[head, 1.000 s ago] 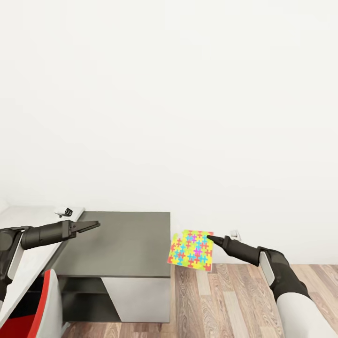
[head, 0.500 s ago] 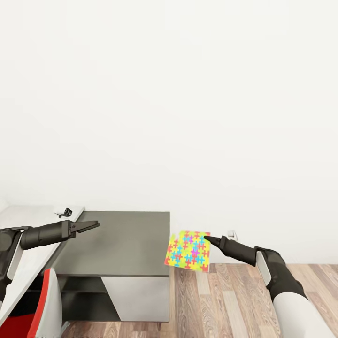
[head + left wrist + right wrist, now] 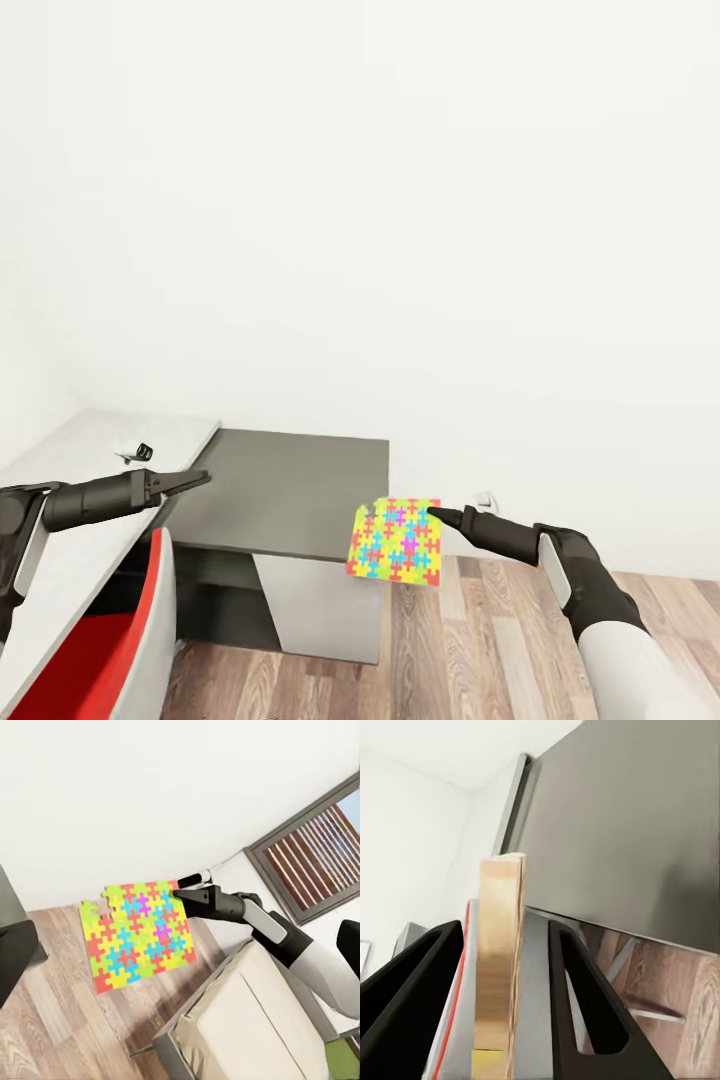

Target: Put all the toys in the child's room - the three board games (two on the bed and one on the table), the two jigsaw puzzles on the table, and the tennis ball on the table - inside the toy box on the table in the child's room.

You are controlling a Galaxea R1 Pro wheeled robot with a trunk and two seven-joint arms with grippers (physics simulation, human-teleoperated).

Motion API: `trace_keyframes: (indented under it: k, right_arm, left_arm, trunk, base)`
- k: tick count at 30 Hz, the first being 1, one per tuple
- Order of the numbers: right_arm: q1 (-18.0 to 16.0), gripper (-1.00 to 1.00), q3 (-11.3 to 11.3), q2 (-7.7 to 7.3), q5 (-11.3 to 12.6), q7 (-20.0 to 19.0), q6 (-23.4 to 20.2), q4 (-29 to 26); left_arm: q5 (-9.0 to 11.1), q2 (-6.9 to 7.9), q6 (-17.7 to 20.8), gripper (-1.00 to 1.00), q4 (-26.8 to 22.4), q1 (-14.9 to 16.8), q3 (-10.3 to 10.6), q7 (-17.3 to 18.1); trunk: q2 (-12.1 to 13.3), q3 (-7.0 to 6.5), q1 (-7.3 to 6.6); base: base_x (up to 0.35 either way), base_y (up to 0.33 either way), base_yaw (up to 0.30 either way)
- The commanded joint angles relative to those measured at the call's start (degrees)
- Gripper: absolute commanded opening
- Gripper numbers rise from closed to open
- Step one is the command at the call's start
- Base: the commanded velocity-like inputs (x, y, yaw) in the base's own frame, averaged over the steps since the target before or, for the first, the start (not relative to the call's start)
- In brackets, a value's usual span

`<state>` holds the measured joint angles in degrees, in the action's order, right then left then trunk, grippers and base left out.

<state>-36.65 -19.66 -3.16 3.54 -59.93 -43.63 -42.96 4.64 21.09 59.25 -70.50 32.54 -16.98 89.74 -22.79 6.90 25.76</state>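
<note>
Multicoloured jigsaw puzzle stays pinched in the right gripper; left gripper is wide open, empty. View has swung, carrying toward the toy box.

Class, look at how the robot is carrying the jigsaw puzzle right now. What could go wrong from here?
1. The right hand pinches the jigsaw puzzle by one corner only, so it may swing or slip out.
2. The puzzle hangs over bare wooden floor, so a slip means a fall.
3. It is close to the dark cabinet edge and might clip it.
</note>
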Motion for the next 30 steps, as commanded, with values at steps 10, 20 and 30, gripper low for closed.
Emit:
trace_keyframes:
  k: [10,20,30]
  right_arm:
    - [0.0,-1.0,0.0,-0.08,0.3,-0.1,-0.4,0.0]
    - [-0.1,-1.0,-0.1,-0.14,0.6,-0.7,-0.6,-1.1]
    - [-2.8,-1.0,-0.1,-0.08,0.8,-4.2,-7.3,-11.0]
  left_arm:
    - [-0.1,-0.08,0.6,1.0,0.0,0.0,0.0,0.3]
    - [-0.1,-0.01,0.6,1.0,0.0,0.0,0.0,0.3]
    - [-0.1,0.33,0.6,1.0,0.0,0.1,-0.2,0.3]
  trunk:
    - [-0.1,0.44,0.03]
    - [-0.1,0.76,0.03]
    - [-0.1,1.23,0.03]
  base:
    - [-0.015,0.0,0.272]
    - [0.0,0.0,0.272]
    - [0.0,0.0,0.262]
